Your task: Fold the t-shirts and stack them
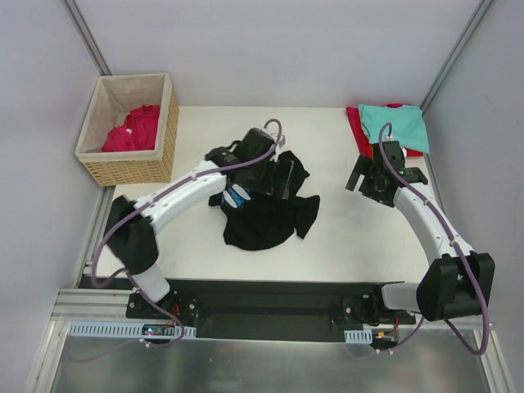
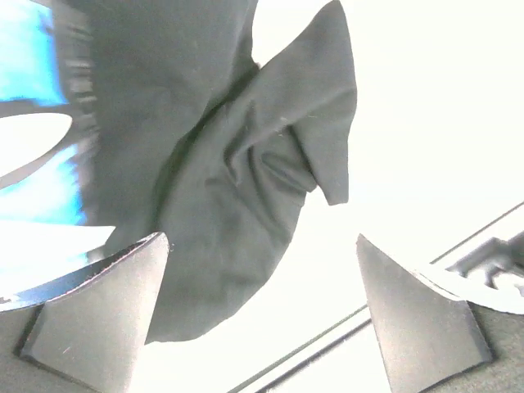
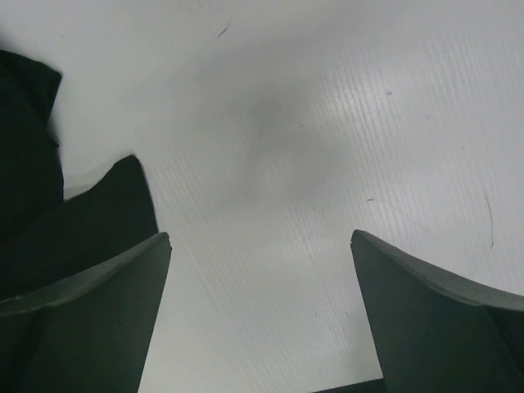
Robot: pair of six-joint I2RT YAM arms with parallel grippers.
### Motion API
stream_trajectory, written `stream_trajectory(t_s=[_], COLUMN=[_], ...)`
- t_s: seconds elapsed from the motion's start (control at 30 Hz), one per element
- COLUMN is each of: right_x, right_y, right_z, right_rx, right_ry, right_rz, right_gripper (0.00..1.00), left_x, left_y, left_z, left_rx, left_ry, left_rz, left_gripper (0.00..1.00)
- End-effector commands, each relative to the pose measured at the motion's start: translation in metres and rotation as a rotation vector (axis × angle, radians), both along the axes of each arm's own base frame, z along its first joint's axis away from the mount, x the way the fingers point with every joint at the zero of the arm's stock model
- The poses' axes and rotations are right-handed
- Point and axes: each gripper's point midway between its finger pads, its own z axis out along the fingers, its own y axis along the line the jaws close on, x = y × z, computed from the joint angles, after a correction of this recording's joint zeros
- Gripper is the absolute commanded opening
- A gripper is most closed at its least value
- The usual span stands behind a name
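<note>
Seemingly staged for folding: crumpled black cloth t-shirt mid-frame, left gripper spread wide over it, right gripper likewise spread, idle by folded teal-on-red stack upper right.

A crumpled black shirt lies mid-table, beneath the left arm. At the far right corner, a teal shirt lies on a red shirt. The far-left basket holds a crimson shirt.

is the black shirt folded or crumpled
Crumpled, not folded: the black shirt lies in an uneven heap, with sleeves and hem sticking out at odd angles.
</note>
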Motion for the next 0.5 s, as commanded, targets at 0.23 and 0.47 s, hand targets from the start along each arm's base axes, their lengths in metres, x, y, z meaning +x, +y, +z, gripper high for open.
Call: stream_trajectory(t_s=[0.23,0.47], right_x=[-0.002,-0.005], right_y=[0.006,0.008], right_z=[-0.002,0.000], right_rx=[0.029,0.030], right_ry=[-0.015,-0.021], right_rz=[-0.002,0.005], right_gripper=[0.96,0.96], left_x=[-0.091,-0.125], left_y=[0.102,0.095], left_z=[-0.018,-0.058], left_rx=[0.267,0.426], left_ry=[0.004,0.004], left_rz=[0.023,-0.017], left_gripper=[0.99,0.99])
